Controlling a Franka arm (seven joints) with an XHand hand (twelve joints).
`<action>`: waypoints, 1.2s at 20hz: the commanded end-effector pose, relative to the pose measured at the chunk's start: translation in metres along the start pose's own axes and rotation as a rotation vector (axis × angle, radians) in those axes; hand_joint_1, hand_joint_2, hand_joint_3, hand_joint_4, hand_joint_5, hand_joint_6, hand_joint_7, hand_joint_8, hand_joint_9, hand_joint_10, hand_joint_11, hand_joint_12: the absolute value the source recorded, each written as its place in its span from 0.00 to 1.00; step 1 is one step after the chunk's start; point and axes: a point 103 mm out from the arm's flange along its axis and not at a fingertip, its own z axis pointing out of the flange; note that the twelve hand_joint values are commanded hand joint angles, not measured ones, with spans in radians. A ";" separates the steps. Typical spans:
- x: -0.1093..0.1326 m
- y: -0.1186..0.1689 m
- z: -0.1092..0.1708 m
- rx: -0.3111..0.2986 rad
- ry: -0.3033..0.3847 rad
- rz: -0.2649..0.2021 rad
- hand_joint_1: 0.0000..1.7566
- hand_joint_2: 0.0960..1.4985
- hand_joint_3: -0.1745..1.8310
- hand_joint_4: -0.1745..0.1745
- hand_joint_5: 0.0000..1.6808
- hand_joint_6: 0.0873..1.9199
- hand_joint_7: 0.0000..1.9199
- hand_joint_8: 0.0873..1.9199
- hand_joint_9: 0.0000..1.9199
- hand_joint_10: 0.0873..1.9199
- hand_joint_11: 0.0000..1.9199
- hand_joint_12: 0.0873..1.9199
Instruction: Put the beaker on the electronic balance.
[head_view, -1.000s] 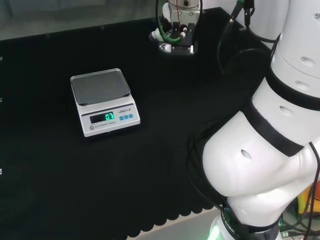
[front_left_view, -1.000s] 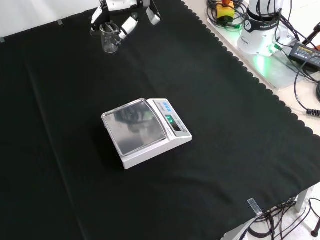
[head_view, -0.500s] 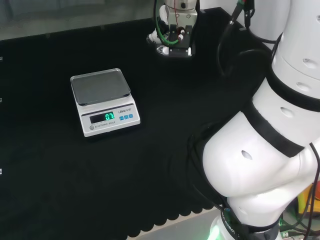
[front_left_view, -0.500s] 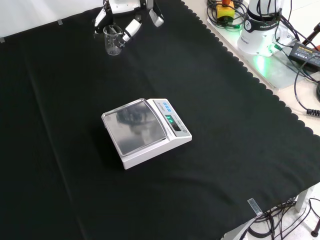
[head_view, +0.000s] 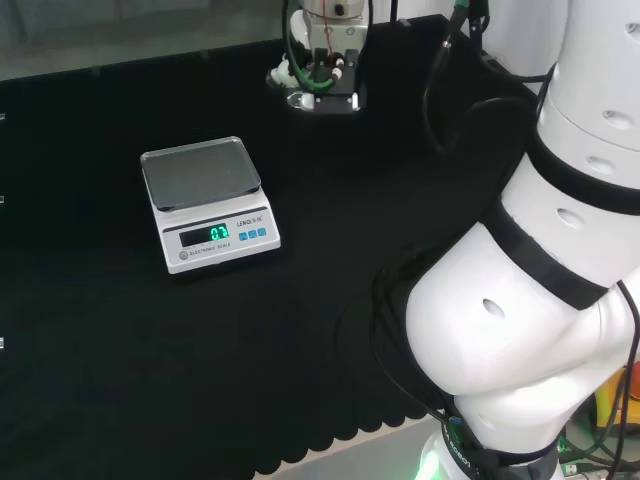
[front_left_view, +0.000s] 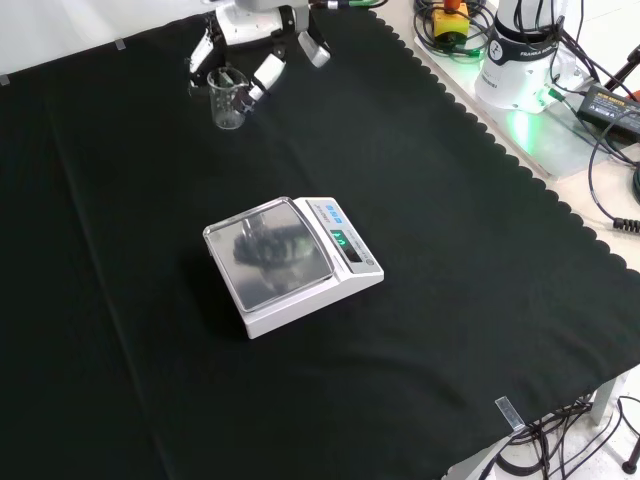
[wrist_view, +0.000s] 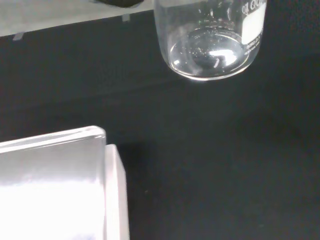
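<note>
One clear glass beaker (front_left_view: 228, 100) hung in the curled fingers of the black and white hand (front_left_view: 262, 52) near the counter's (front_left_view: 480, 250) far edge, well apart from the white electronic balance (front_left_view: 290, 262) mid-counter.

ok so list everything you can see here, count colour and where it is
beaker: one, clear glass, held in the hand near the cloth's far edge in the front view
electronic balance: one, white with a grey pan and a lit green display, mid-cloth, pan bare
black cloth: one, covers the bench
cables and boxes: several, off the cloth at the front view's upper right
arm links: white, right of the head view
hand: one, black and white, fingers around the beaker
</note>
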 end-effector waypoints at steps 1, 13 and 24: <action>0.035 0.005 0.010 0.020 0.014 -0.052 0.70 0.77 0.00 0.05 0.47 0.37 0.48 0.36 0.70 0.05 0.71 0.29; 0.099 0.000 0.045 0.082 0.062 -0.166 0.70 0.77 0.00 0.05 0.47 0.37 0.48 0.36 0.71 0.05 0.71 0.29; 0.133 -0.008 0.078 0.099 0.104 -0.207 0.70 0.77 0.00 0.05 0.47 0.37 0.48 0.36 0.71 0.04 0.71 0.28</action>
